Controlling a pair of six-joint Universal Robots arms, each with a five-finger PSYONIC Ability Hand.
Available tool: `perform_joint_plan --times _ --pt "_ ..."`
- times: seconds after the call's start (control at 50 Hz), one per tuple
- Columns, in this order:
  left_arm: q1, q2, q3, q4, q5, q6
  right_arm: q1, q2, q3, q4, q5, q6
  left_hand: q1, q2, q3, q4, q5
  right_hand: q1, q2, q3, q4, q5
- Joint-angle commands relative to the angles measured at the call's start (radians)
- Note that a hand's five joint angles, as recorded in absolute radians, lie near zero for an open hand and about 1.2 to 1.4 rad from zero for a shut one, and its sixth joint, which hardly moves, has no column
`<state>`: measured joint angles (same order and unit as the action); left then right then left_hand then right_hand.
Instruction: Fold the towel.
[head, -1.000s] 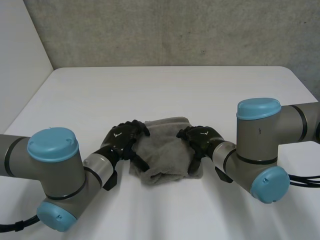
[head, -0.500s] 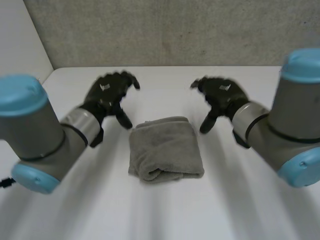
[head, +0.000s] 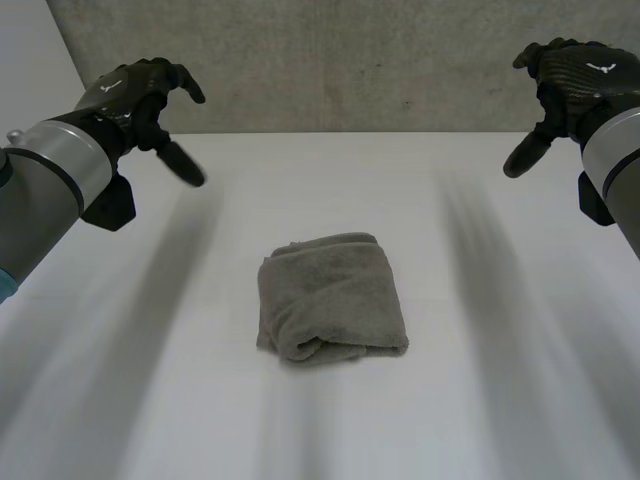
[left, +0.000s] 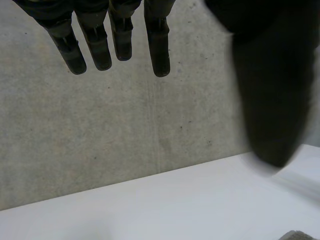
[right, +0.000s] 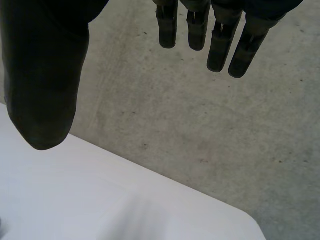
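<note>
A grey towel (head: 332, 297) lies folded into a small thick bundle in the middle of the white table (head: 480, 400). My left hand (head: 138, 92) is raised high at the far left, well away from the towel, fingers straight and empty. My right hand (head: 572, 78) is raised high at the far right, also open and empty. In the left wrist view my left hand's fingers (left: 115, 35) hang straight with the thumb (left: 272, 90) apart, and a corner of the towel (left: 300, 235) peeks in below the thumb. In the right wrist view my right hand's fingers (right: 215, 35) are spread from the thumb (right: 42, 85).
A grey concrete wall (head: 350, 60) stands behind the table's far edge. A pale wall (head: 35, 150) borders the table at the left.
Both hands have let go of the towel's sides and risen up and outward, left to the far left, right to the far right. The towel stays folded in place.
</note>
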<state>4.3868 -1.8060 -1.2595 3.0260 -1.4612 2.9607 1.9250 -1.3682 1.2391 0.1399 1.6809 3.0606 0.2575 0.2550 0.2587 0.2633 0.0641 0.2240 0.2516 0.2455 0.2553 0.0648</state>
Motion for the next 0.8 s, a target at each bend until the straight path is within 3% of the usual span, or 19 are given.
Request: perform_joint_plan --times 0.02,0.3,0.48,0.62,0.8 --pt "0.010 -0.001 0.011 0.002 0.002 0.001 -0.008 -0.005 -0.012 0.004 -0.009 -0.008 -0.023 -0.021 -0.025 -0.029 -0.005 -0.049 -0.077 -0.071 -0.081 -0.065" --pt "0.008 0.019 0.009 -0.006 0.007 0.003 -0.009 -0.009 -0.018 0.024 -0.128 -0.008 -0.020 -0.018 -0.022 -0.026 -0.002 -0.049 -0.077 -0.071 -0.081 -0.065" --pt "-0.004 -0.006 -0.017 0.011 0.022 0.001 -0.012 -0.009 -0.032 0.053 -0.136 -0.011 -0.056 -0.053 -0.057 -0.062 -0.037 -0.049 -0.077 -0.071 -0.081 -0.065" --pt "-0.047 -0.214 -0.041 0.074 0.123 0.003 -0.015 -0.009 -0.027 0.056 -0.139 -0.011 -0.067 -0.065 -0.069 -0.073 -0.049 -0.049 -0.077 -0.071 -0.081 -0.065" --pt "-0.116 -0.398 -0.098 0.229 0.131 0.061 -0.001 -0.005 -0.013 0.058 -0.201 -0.013 -0.065 -0.062 -0.066 -0.070 -0.046 -0.049 -0.077 -0.071 -0.081 -0.065"
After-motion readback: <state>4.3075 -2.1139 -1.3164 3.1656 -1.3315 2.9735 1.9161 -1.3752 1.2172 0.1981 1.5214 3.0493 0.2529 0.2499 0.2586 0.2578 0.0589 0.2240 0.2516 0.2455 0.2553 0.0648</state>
